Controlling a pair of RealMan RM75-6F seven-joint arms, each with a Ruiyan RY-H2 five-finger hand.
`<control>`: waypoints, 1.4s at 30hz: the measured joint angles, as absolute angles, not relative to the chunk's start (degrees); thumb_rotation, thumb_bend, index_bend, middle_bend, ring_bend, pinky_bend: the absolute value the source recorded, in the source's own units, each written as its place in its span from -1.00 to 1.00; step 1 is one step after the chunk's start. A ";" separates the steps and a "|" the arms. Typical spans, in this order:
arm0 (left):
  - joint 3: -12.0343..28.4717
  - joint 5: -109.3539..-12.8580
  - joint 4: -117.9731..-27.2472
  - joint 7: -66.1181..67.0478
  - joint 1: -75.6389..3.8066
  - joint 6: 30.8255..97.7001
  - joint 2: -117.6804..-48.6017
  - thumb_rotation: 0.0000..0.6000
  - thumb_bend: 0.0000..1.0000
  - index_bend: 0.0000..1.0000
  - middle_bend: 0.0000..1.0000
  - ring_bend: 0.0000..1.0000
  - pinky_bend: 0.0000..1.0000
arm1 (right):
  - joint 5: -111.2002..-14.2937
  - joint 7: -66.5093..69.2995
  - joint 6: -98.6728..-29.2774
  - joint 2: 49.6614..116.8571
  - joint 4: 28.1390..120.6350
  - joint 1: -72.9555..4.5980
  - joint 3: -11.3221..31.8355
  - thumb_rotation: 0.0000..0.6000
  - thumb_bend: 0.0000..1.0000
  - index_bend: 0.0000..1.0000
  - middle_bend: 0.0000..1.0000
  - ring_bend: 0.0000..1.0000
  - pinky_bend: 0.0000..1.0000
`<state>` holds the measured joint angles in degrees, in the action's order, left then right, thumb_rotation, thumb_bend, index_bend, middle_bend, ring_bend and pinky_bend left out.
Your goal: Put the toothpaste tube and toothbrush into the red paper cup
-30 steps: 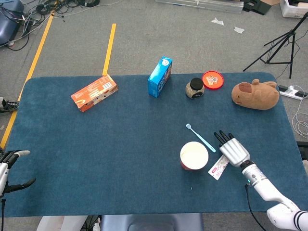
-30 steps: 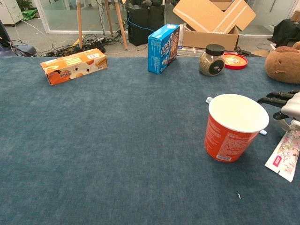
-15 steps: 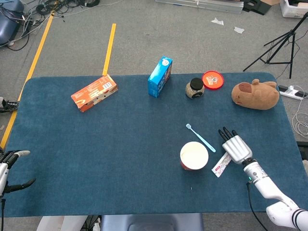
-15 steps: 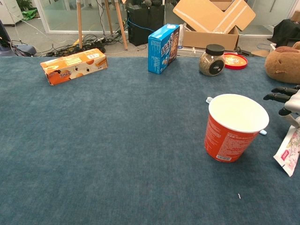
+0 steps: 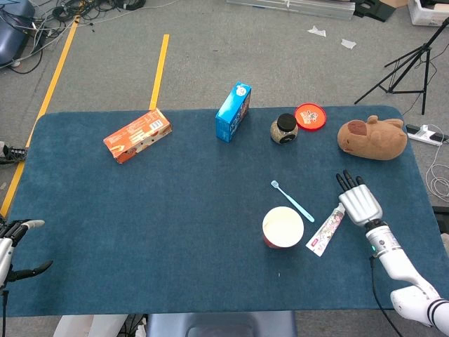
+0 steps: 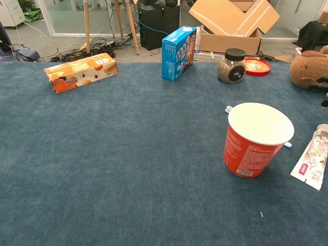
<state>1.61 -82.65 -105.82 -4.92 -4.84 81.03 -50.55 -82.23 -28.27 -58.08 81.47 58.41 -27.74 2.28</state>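
Red paper cup (image 6: 258, 138) upright on blue felt table (image 5: 175, 210), w/ flat white-pink toothpaste tube (image 5: 327, 234) just right, long axis diagonal, cap end toward right hand (image 5: 360, 203), fingers apart, empty. Light-blue toothbrush (image 5: 292, 200) behind cup, head far-left. Left hand (image 5: 15, 246) open at near-left edge. Far: orange box (image 5: 137, 135), blue carton (image 5: 233, 111), jar (image 5: 284, 129), brown plush (image 5: 372, 137).

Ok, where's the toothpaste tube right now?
In the head view the toothpaste tube lies flat on the table, right of the red paper cup, beside the right hand.

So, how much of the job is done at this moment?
Nothing is done yet: the cup looks empty. The tube and the toothbrush both lie on the table beside it. The right hand is open next to the tube, holding nothing. Both items remain.
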 measured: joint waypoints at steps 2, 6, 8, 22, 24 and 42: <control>1.61 -82.64 -105.79 -4.85 -4.85 80.99 -50.57 1.00 -1.00 -0.50 -0.47 -0.60 -0.60 | -82.54 -27.54 -58.37 80.98 58.94 -27.68 2.12 1.00 -0.90 0.31 -0.76 -1.00 -0.48; 1.58 -82.68 -105.82 -4.72 -4.84 81.02 -50.61 1.00 -1.00 -0.50 -0.47 -0.60 -0.60 | -84.07 -26.75 -59.34 79.44 61.50 -27.33 1.07 1.00 -0.90 0.16 -0.77 -1.00 -0.48; 1.59 -82.69 -105.82 -4.70 -4.83 81.05 -50.61 1.00 -1.00 -0.50 -0.47 -0.60 -0.60 | -84.75 -26.53 -59.68 78.67 63.04 -27.11 0.46 1.00 -0.90 -0.01 -0.79 -1.00 -0.49; 1.61 -82.66 -105.82 -5.17 -4.79 81.08 -50.35 1.00 -1.00 -0.50 -0.47 -0.60 -0.60 | -91.12 -27.48 -60.39 75.18 71.91 -26.52 -4.48 1.00 -0.84 -0.40 -0.89 -1.00 -0.53; 1.62 -82.66 -105.81 -5.23 -4.79 81.08 -50.29 1.00 -1.00 -0.50 -0.47 -0.60 -0.60 | -91.97 -26.97 -60.49 74.83 72.42 -26.57 -4.95 1.00 -0.82 -0.40 -0.89 -1.00 -0.53; 1.55 -82.72 -105.90 -4.85 -4.80 81.02 -50.36 1.00 -1.00 -0.50 -0.47 -0.60 -0.60 | -99.73 -8.84 -67.77 76.03 64.59 -25.46 -8.14 1.00 -0.77 -0.40 -0.73 -0.99 -0.27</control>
